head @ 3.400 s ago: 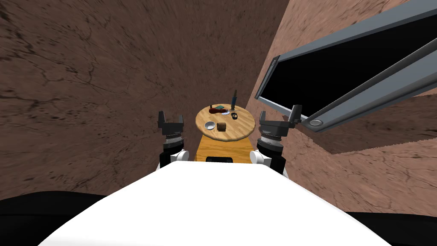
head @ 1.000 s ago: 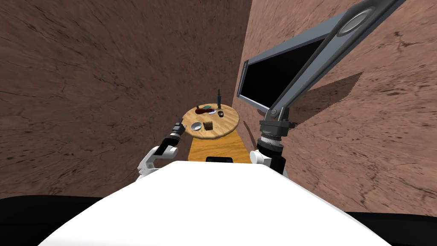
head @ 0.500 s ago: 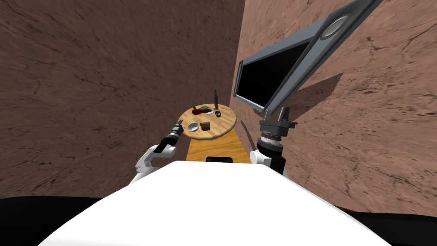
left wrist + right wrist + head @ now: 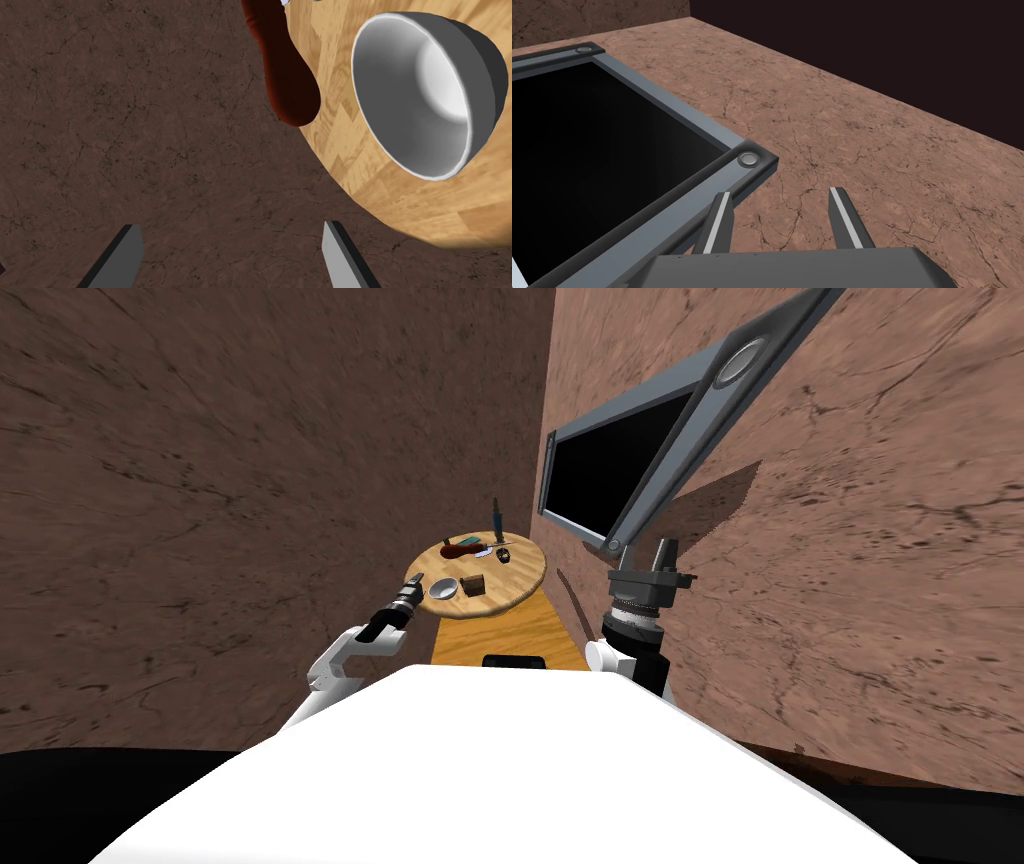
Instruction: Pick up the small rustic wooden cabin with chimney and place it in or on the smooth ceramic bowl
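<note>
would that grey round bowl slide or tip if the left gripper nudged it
The smooth grey-white round bowl likely slides easily on the round wooden table. Its wall curves in toward the base, so a nudge at the rim may rock it. It stands near the table's edge, so a shove could push it off.

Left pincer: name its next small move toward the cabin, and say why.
Probably swing the left pincer rightward over the round wooden table, past the grey bowl, until it hangs above the small brown cabin. Its fingers are open and empty, off the table's rim beside the bowl, and the cabin sits on the bowl's far side from them.
</note>
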{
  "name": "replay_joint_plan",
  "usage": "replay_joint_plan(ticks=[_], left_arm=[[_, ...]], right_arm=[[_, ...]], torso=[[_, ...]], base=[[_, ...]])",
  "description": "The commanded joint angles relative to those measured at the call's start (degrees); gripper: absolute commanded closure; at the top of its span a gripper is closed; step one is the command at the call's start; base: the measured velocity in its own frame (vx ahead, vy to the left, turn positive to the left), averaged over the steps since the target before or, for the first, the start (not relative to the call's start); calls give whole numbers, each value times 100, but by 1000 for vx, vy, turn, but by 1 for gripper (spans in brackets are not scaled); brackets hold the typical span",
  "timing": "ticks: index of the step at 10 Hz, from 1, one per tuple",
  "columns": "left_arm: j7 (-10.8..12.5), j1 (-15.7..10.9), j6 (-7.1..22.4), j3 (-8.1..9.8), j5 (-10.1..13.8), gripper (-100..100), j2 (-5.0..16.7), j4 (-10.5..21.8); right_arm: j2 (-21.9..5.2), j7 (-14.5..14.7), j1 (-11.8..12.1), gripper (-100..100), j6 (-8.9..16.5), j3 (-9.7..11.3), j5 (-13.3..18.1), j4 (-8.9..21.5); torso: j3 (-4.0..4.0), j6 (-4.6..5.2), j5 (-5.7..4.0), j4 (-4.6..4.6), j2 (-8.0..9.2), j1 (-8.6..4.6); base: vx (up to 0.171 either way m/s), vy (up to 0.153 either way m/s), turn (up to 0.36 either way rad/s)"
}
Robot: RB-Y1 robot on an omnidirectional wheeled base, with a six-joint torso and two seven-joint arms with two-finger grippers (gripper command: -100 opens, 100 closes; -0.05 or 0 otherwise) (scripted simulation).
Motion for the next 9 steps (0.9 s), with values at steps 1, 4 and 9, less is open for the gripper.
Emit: replay_joint_plan(ticks=[1, 4, 9], left_arm=[[-52, -33, 286, 54, -44, -100, 133, 210], [-118, -45, 665, 127, -93, -100, 289, 450], [-274, -28, 1369, 237, -191, -100, 505, 891]], right_arm=[[0, 0, 0, 0, 0, 0, 0, 0], [0, 0, 0, 0, 0, 0, 0, 0], [0, 0, 1, 0, 0, 0, 0, 0]], torso=[[0, 0, 0, 0, 0, 0], [-4, 0, 0, -2, -7, -1], [-9, -2, -2, -4, -15, -7]], base=[[28, -65, -160], [34, -54, -129], [47, -56, -156]])
